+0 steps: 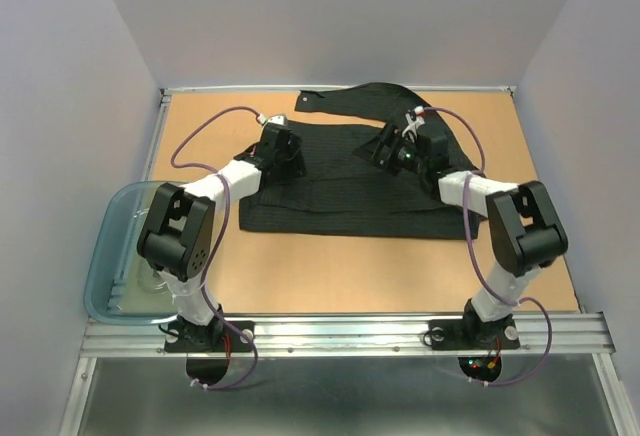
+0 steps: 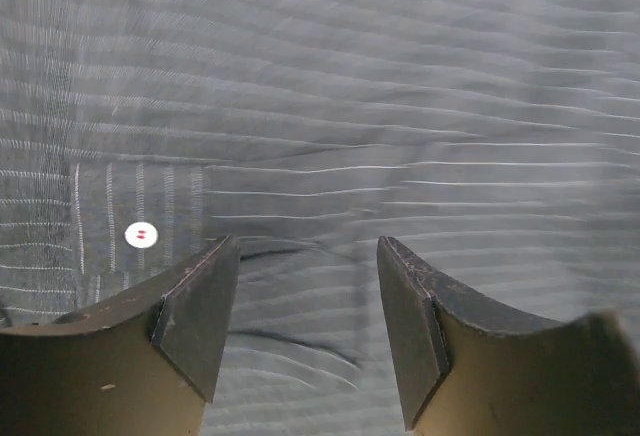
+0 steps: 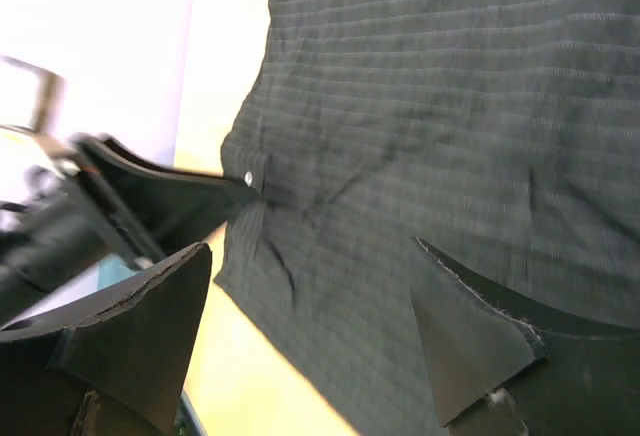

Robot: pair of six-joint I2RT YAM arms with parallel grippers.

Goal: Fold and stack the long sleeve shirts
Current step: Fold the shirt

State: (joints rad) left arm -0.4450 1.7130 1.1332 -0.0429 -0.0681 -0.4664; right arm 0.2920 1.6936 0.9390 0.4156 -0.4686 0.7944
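While the left gripper point(image 2: 305, 251) and right gripper point(image 3: 312, 256) stand apart and empty above it, the shirt point(image 1: 350, 191) lies spread mid-counter point(image 1: 400, 276), its sleeve point(image 1: 340, 99) trailing to the far edge. Judged light and limp; pinch at the corners.

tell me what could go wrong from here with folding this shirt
1. One sleeve lies stretched toward the far edge of the table, away from the rest of the shirt; it may drag or end up outside the fold.
2. The left gripper and right gripper hang open close over the cloth; closing could pinch extra layers and bunch it up.
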